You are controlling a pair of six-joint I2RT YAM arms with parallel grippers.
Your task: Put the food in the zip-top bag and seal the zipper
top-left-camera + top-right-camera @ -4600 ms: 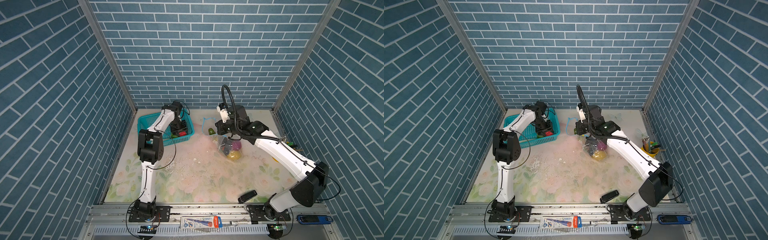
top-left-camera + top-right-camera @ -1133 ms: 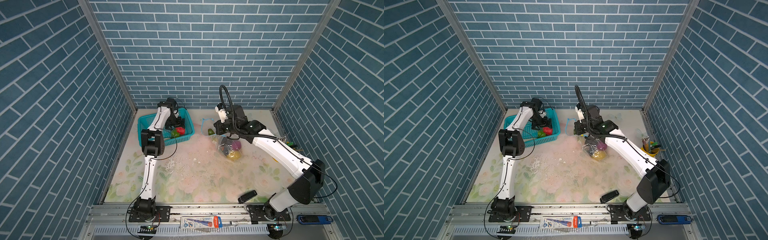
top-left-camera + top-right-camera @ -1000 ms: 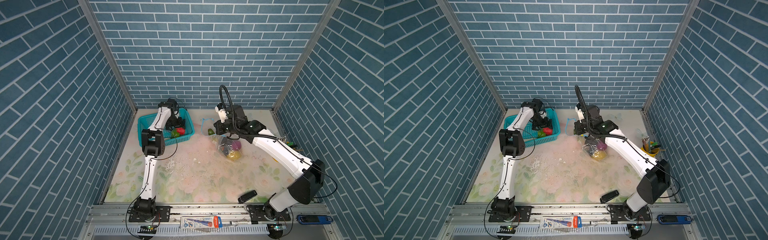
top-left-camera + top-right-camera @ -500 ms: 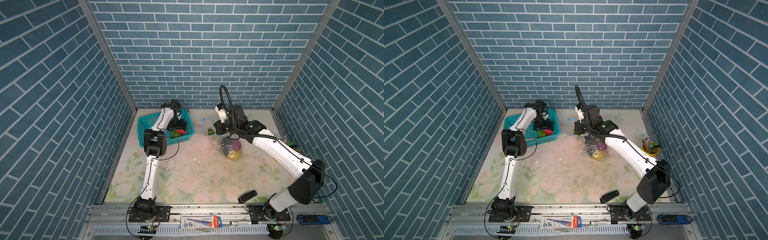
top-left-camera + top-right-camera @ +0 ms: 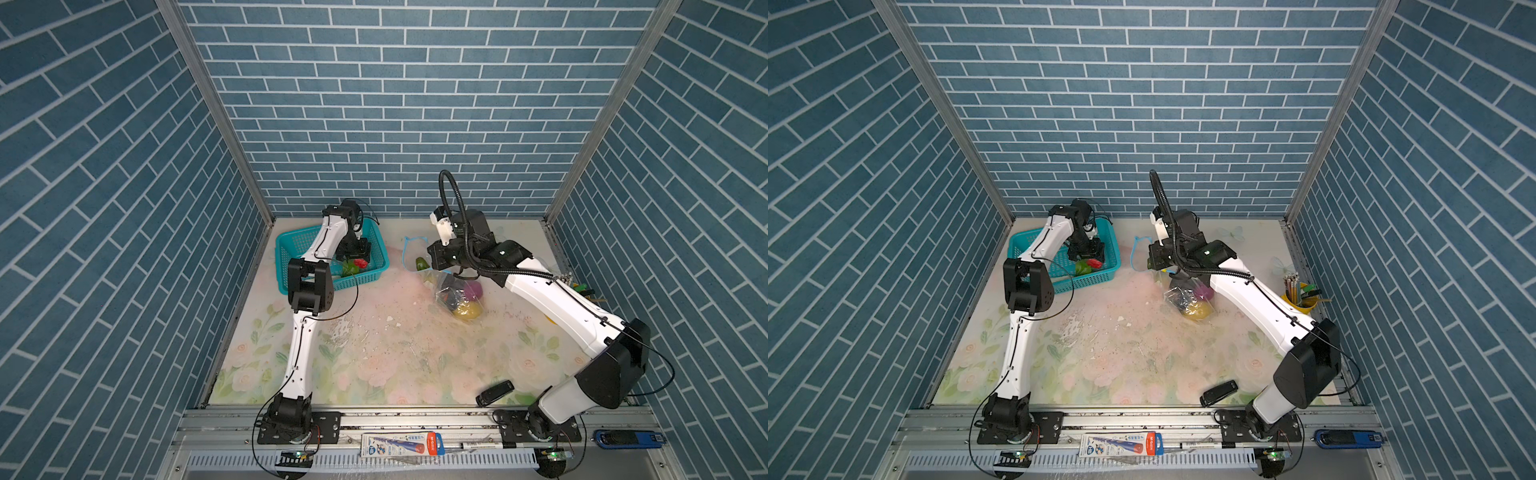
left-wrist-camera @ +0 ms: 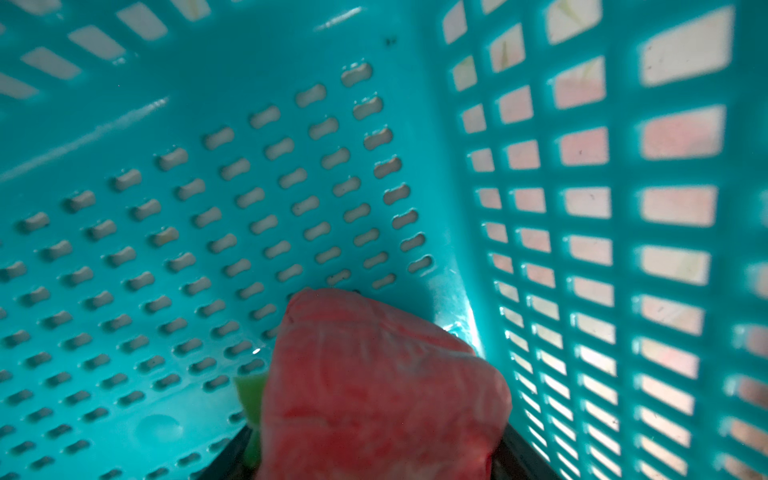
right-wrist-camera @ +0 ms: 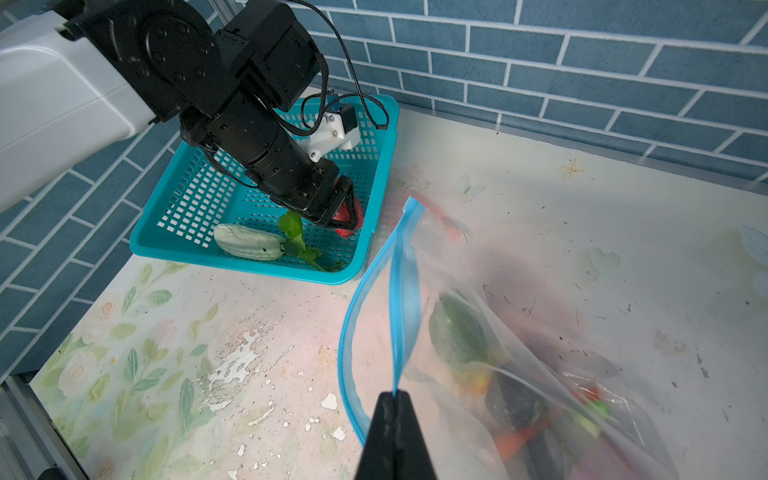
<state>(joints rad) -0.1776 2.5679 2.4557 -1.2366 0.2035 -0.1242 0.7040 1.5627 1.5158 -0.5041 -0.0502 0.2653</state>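
My left gripper reaches down into the teal basket, and its jaws stand either side of the red pepper, touching it. In both top views the red pepper lies near the basket's right wall. My right gripper is shut on the light blue zipper and holds the mouth of the zip-top bag open towards the basket. Inside the bag lie a green avocado, a purple onion and a yellow fruit.
The teal basket stands at the back left and also holds a pale green vegetable and a leafy green piece. A yellow cup of pencils stands by the right wall. A black device lies near the front edge.
My left gripper has shifted inside the basket, come down over the red pepper, and its jaws have opened wider around it. The right arm and the bag have not moved.
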